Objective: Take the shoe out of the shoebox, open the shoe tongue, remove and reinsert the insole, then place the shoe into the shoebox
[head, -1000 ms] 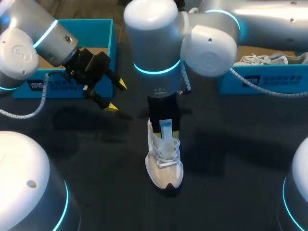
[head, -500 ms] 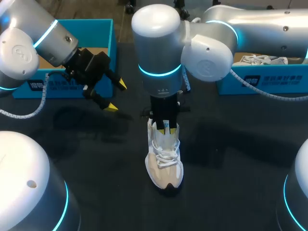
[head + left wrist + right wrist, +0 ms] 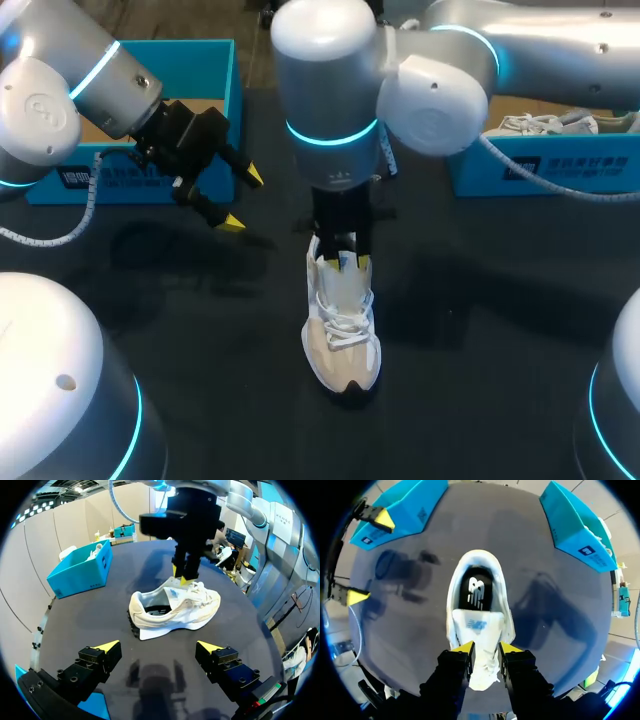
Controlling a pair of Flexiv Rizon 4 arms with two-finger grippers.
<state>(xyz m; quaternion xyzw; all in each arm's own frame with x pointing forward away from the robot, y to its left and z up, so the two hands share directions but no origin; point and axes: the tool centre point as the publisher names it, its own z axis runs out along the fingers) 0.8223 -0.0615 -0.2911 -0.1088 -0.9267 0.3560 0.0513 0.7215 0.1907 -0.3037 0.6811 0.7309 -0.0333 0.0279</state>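
The white shoe stands on the dark table, toe pointing away from the boxes. Its tongue carries a small blue logo, and the black insole inside carries a white one. The turquoise shoebox at the left and the second box at the right each have a dark printed label on the front.

The right gripper comes straight down onto the shoe's throat. It is set narrow and straddles the tongue at its edges, but whether it actually clamps the tongue cannot be told.

The left gripper hangs wide apart and empty beside the left shoebox, well apart from the shoe.
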